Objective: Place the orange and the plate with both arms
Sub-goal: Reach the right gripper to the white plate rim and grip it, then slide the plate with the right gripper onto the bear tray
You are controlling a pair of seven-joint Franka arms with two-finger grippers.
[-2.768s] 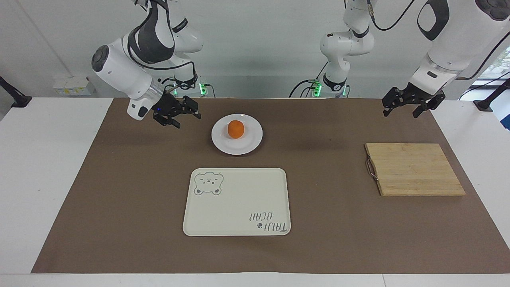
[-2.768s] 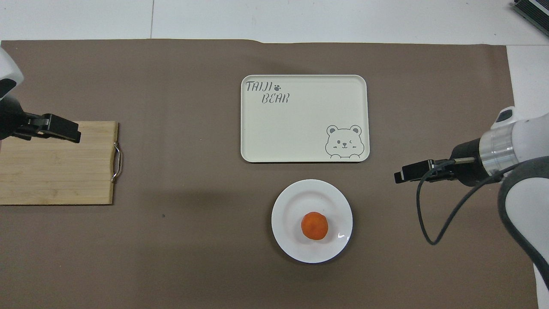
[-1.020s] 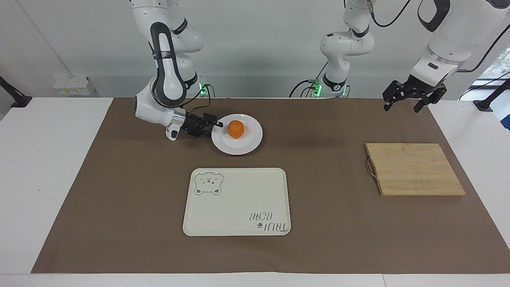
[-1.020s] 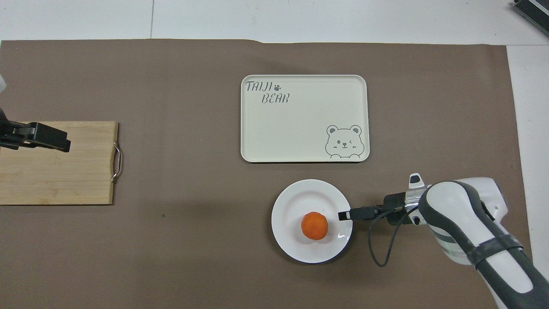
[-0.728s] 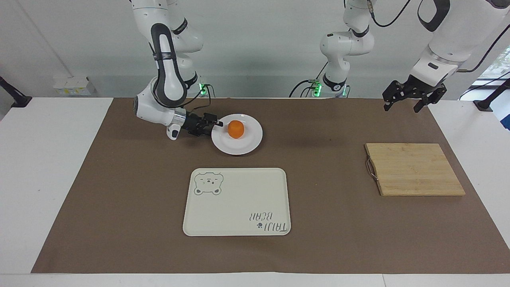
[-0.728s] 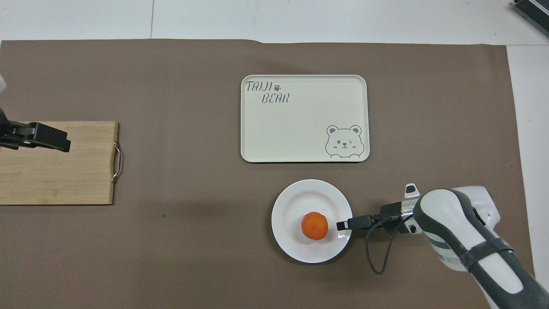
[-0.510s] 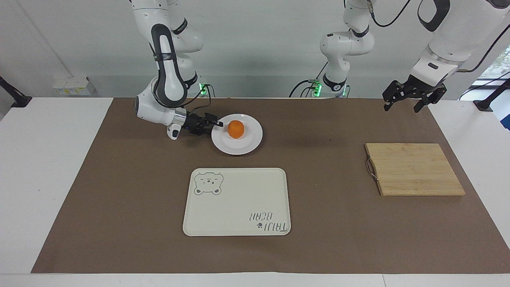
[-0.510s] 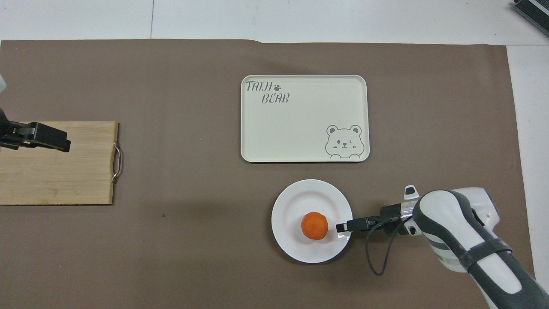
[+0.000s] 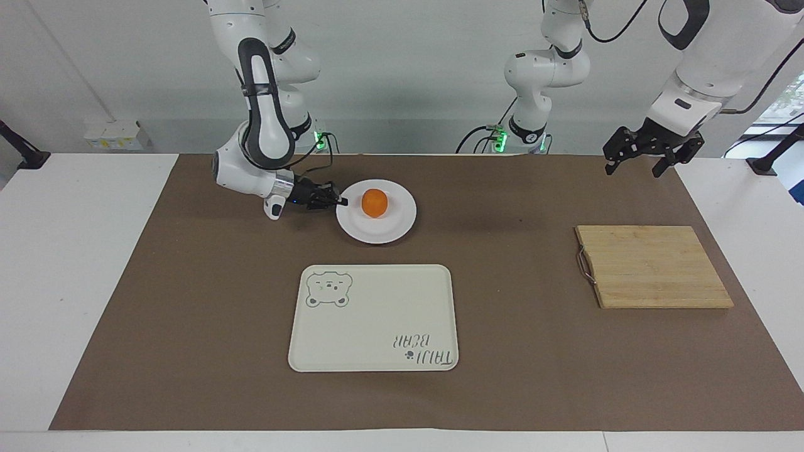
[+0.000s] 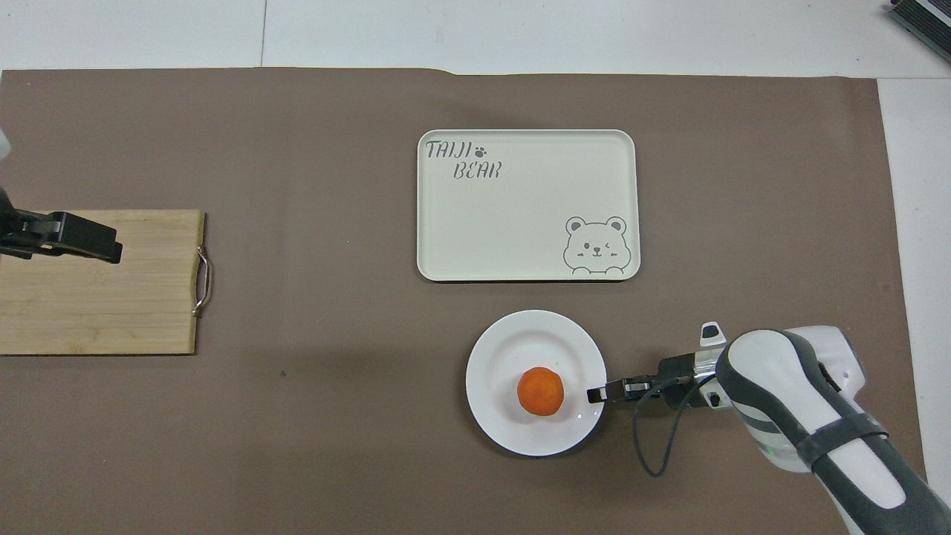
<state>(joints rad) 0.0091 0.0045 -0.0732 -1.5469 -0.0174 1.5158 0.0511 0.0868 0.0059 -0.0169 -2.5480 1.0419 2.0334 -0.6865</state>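
Plate: white, round, on the brown mat near the edge of the bench closest to my bases, a little toward my right arm's end. I read its rim as pinched in my right gripper.

Orange: sits on the plate, about at its centre.

Right gripper: low and slanted down at the plate's rim on the side toward my right arm's end; fingers drawn narrow on the rim.

Left gripper: waits in the air over the board at my left arm's end; fingers spread wide, holding nothing.

Tray: cream, rectangular, bear print, mid-bench, farther from me than the plate, apart from it.

Board: bamboo, metal handle, flat near the bench edge at my left arm's end.
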